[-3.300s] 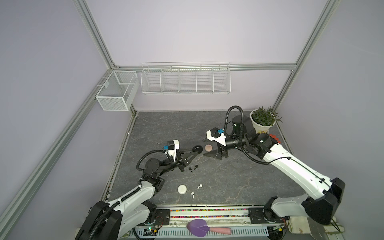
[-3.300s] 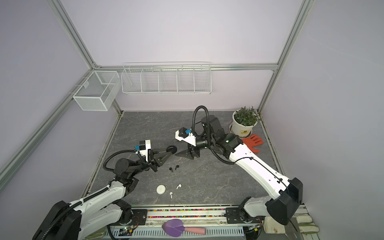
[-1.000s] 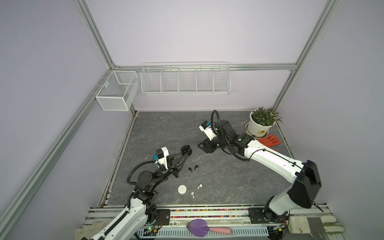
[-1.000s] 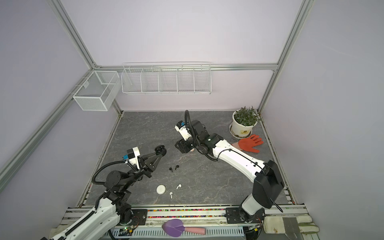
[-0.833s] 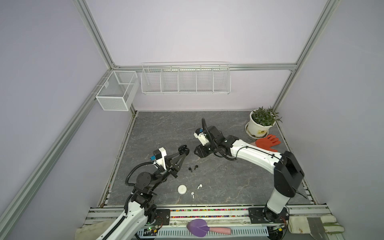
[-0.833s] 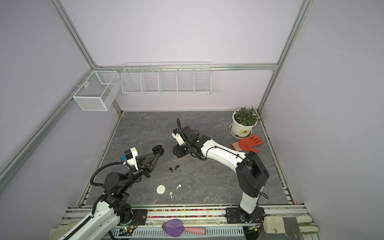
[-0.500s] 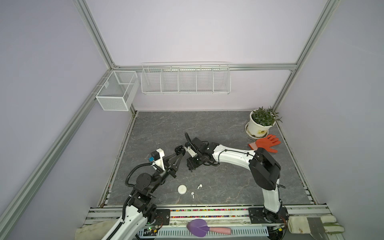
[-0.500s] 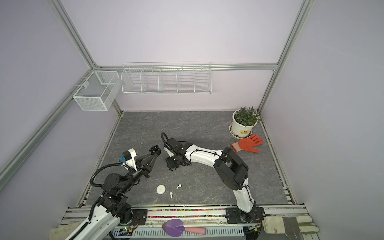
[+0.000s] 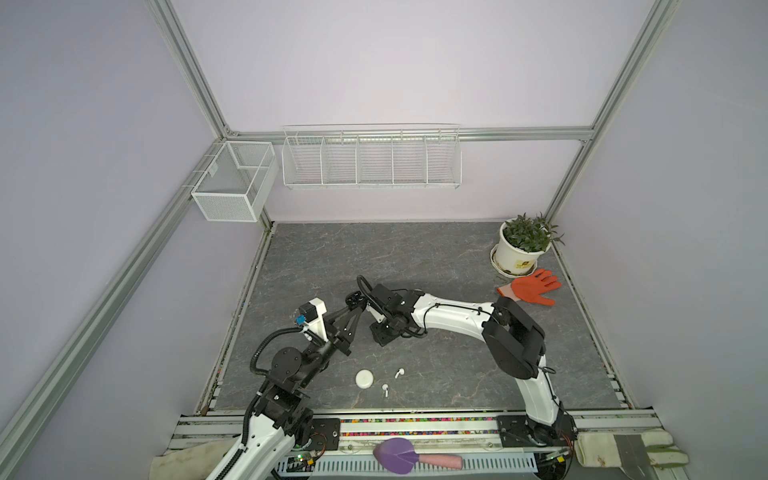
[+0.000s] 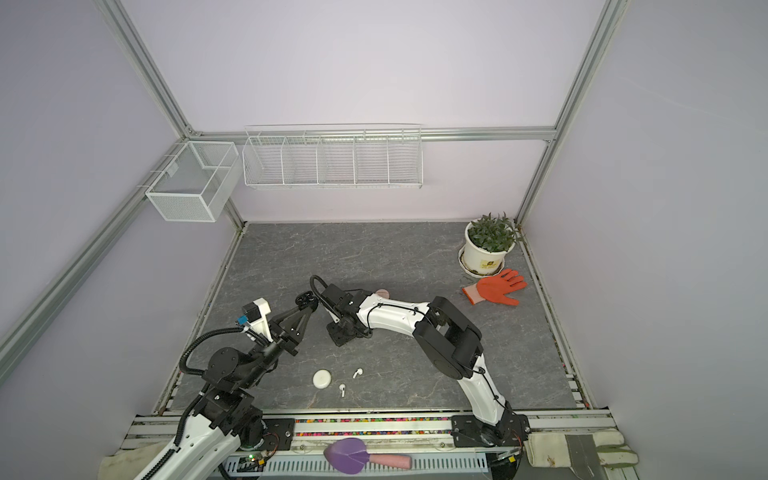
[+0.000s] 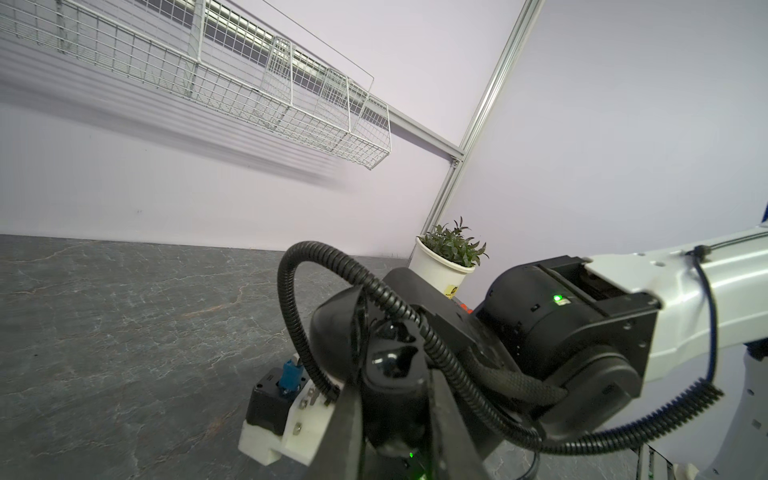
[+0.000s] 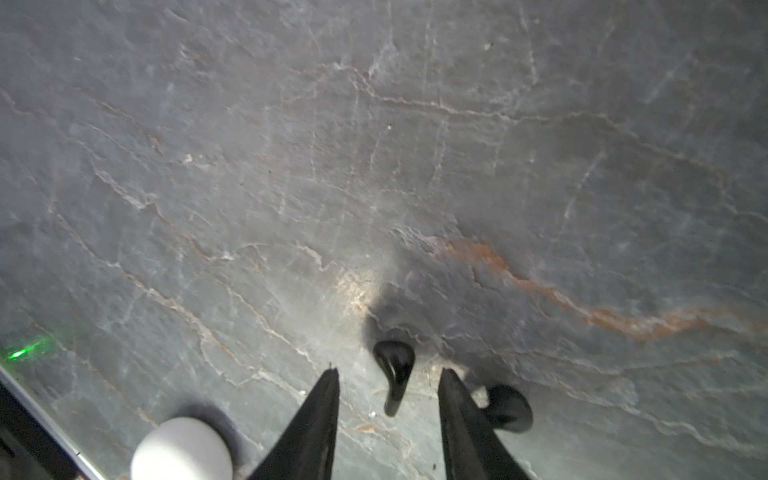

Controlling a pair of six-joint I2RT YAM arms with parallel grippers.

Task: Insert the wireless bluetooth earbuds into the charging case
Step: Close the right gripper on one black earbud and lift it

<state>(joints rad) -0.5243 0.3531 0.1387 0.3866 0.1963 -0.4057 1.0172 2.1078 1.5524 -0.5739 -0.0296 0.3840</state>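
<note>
So the left gripper (image 11: 390, 374) is clamped on the open black case (image 11: 388, 345). The right gripper (image 12: 388, 372) is spread around a black earbud (image 12: 395, 359) lying on the table (image 12: 374, 166) (not touching it), with a second black earbud (image 12: 508, 408) just beside. The white case (image 9: 365, 378) sits near two loose white earbuds (image 9: 399, 372).

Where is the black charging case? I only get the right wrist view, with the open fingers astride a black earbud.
Observer: The left gripper holds the black charging case above the table, beside the right arm.
Operator: Is it open?
Observer: Yes, the left wrist view shows its lid up.
Operator: Any other earbuds out?
Observer: Two white earbuds lie beside the white case, untouched.
</note>
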